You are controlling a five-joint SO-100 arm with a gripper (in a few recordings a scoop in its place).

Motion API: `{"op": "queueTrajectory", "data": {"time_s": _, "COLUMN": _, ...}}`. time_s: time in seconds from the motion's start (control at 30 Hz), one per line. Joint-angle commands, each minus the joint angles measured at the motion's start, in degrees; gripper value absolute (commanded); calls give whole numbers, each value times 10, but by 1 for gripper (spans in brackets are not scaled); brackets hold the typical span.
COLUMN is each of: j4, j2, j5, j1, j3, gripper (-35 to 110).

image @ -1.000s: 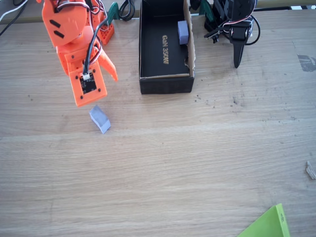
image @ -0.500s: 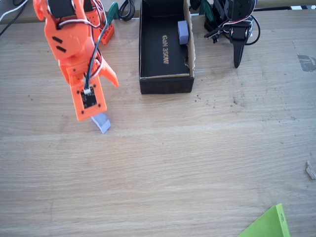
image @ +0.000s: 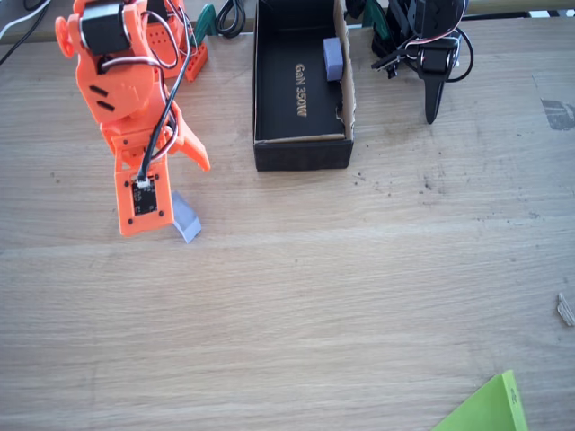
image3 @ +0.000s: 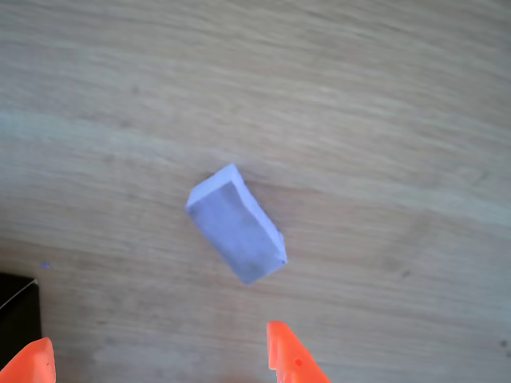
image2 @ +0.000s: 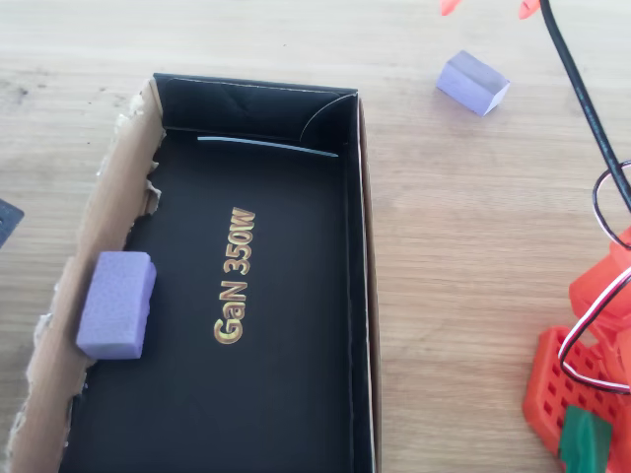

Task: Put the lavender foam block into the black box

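Gripper down over the block, jaws spread, no grasp yet.

You've swung the orange gripper (image3: 156,363) lower and toward the left edge of the table (image: 359,296) vs 1 s ago; in the fixed view its body now covers most of the lavender foam block (image: 187,220), which hasn't shifted. Wrist view: both orange tips sit wide apart at the bottom of the pic w/ nothing between them, block (image3: 236,223) lying skewed just ahead on bare wood. So approach is nearly done, pick not started. Black box (image: 301,153) sits near the table's far edge, well apart from the block, w/ a second lavender block (image2: 117,304) already against its raw cardboard wall. You'll prob need some wrist rotation to square the jaws to the block's long sides before closing.
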Motion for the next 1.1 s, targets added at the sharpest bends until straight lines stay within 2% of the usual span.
{"op": "queueTrajectory", "data": {"time_s": 0.0, "j4": 7, "j2": 7, "j5": 4, "j1": 14, "j3": 6, "gripper": 35}}
{"op": "queueTrajectory", "data": {"time_s": 0.6, "j4": 7, "j2": 106, "j5": 23, "j1": -3, "j3": 139, "gripper": 32}}
{"op": "queueTrajectory", "data": {"time_s": 1.07, "j4": -26, "j2": 68, "j5": 11, "j1": 4, "j3": 139, "gripper": 31}}
